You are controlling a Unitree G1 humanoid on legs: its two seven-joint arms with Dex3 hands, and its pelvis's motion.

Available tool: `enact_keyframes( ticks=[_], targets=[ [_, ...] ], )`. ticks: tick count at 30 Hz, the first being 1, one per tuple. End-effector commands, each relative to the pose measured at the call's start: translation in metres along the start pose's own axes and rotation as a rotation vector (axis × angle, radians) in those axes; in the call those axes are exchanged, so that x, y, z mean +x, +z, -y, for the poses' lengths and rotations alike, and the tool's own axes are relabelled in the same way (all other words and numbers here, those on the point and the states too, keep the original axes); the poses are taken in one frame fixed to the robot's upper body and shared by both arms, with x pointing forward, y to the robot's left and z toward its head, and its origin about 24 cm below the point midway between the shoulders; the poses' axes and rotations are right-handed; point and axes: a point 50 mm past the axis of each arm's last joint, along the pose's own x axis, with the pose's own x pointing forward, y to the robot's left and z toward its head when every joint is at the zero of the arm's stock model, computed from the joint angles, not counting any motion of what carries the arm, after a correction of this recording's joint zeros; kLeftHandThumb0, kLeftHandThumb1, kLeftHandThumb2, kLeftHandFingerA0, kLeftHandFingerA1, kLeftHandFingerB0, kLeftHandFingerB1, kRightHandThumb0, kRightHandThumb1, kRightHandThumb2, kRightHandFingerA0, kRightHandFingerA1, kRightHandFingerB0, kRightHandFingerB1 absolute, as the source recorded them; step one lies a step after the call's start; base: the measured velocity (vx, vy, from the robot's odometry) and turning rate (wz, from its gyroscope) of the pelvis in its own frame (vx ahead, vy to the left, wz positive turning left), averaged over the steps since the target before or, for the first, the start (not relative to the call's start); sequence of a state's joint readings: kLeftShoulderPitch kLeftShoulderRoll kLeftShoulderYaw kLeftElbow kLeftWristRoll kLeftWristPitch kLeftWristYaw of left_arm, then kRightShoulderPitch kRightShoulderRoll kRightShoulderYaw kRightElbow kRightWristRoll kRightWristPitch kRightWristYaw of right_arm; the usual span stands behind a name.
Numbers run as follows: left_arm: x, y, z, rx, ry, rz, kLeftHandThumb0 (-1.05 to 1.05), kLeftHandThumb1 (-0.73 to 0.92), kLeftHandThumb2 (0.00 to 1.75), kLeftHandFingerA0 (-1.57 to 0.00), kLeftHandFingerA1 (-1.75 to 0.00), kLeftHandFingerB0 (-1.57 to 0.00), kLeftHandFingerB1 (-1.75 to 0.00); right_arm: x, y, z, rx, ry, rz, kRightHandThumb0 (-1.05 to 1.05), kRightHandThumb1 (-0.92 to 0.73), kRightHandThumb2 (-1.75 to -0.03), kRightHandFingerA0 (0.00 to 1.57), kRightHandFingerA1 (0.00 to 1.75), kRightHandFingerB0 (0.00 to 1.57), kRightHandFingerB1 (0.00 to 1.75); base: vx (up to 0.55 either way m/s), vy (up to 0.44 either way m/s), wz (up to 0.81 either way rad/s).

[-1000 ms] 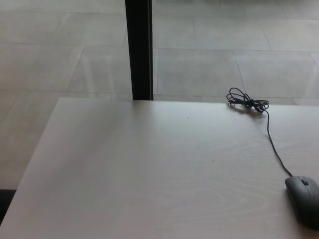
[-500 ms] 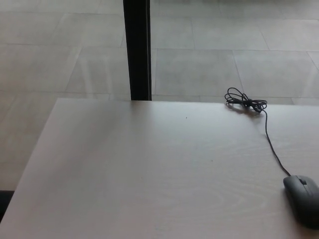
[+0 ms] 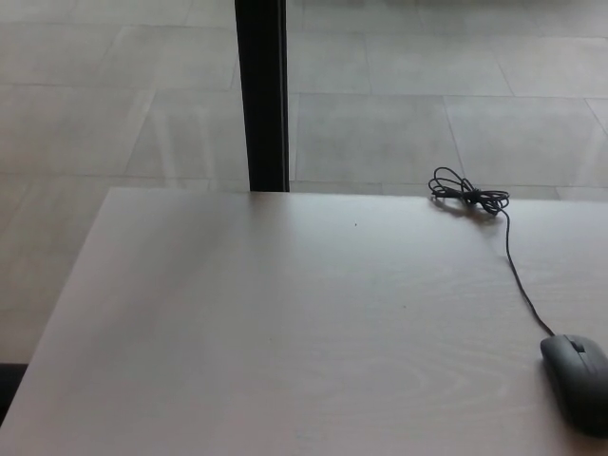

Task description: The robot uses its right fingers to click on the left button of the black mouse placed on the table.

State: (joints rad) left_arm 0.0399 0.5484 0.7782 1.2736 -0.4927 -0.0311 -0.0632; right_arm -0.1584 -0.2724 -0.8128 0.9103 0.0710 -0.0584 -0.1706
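1. The black mouse (image 3: 578,382) lies at the table's near right corner, partly cut by the picture's edge, its long axis running roughly near to far, nose pointing away toward the far edge.
2. Its thin cable (image 3: 518,275) runs from the nose to a tangled coil (image 3: 467,197) at the far edge.
3. The table (image 3: 266,332) is pale wood grain, smooth; a dark post (image 3: 261,95) stands behind it on a tiled floor (image 3: 95,104).
4. Neither robot hand shows, so their fingers cannot be judged.

A black mouse (image 3: 580,382) lies at the near right edge of the pale surface (image 3: 266,323); its cable (image 3: 515,271) runs to a far-edge coil.
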Motion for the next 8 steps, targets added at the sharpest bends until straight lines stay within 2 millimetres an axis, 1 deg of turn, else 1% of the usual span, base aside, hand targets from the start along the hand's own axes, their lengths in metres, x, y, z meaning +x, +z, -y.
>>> enact_keyframes(
  ticks=[1,2,3,4,5,6,7,8],
  targets=[
    [0.0004,0.0079,-0.0025,-0.011,0.022,0.032,-0.99,0.92,0.86,-0.5,-0.65,-0.32,-0.45,-0.0024,-0.0087,0.002,0.03,-0.013,-0.041,-0.64,-0.82,-0.65,0.6,0.44,0.35,0.33,0.0,0.0,0.0],
    [0.0004,0.0079,-0.0026,-0.014,0.02,0.03,-1.01,0.91,0.87,-0.51,-0.67,-0.3,-0.45,-0.0031,-0.0089,0.0012,0.013,-0.003,-0.036,-0.64,-0.81,-0.65,0.61,0.44,0.32,0.32,0.0,0.0,0.0],
    [0.0003,0.0078,-0.0029,-0.006,0.017,0.032,-0.9,0.83,1.22,-0.56,-0.7,-0.3,-0.53,-0.0031,-0.0091,0.0008,0.005,0.002,-0.035,-0.66,-0.77,-0.66,0.58,0.44,0.28,0.32,0.0,0.0,0.0],
    [0.0003,0.0077,-0.003,0.007,0.026,0.032,-0.9,0.83,1.22,-0.56,-0.7,-0.3,-0.53,-0.0032,-0.0092,0.0007,-0.002,0.006,-0.037,-0.66,-0.77,-0.66,0.58,0.44,0.28,0.32,0.0,0.0,0.0],
    [0.0003,0.0072,-0.0036,0.006,0.039,0.031,-0.96,0.92,0.84,-0.59,-0.67,-0.37,-0.46,-0.0037,-0.0093,0.0005,-0.003,0.021,-0.028,-0.65,-0.78,-0.66,0.56,0.44,0.28,0.32,0.0,0.0,0.0],
    [0.0003,0.0071,-0.0036,0.005,0.04,0.031,-0.96,0.92,0.84,-0.59,-0.67,-0.37,-0.46,-0.0038,-0.0093,0.0004,-0.004,0.023,-0.027,-0.65,-0.78,-0.66,0.56,0.44,0.28,0.32,0.0,0.0,0.0],
    [0.0002,0.0068,-0.0037,0.003,0.025,0.03,-0.99,0.91,0.86,-0.54,-0.67,-0.31,-0.45,-0.0035,-0.0095,0.0001,0.004,0.023,-0.031,-0.64,-0.78,-0.65,0.55,0.44,0.32,0.33,0.0,0.0,0.0],
    [0.0001,0.0064,-0.0038,0.003,0.019,0.029,-0.99,0.91,0.86,-0.54,-0.67,-0.31,-0.45,-0.0034,-0.0098,0.0003,0.007,0.023,-0.032,-0.64,-0.78,-0.65,0.55,0.44,0.32,0.33,0.0,0.0,0.0]
  ],
)
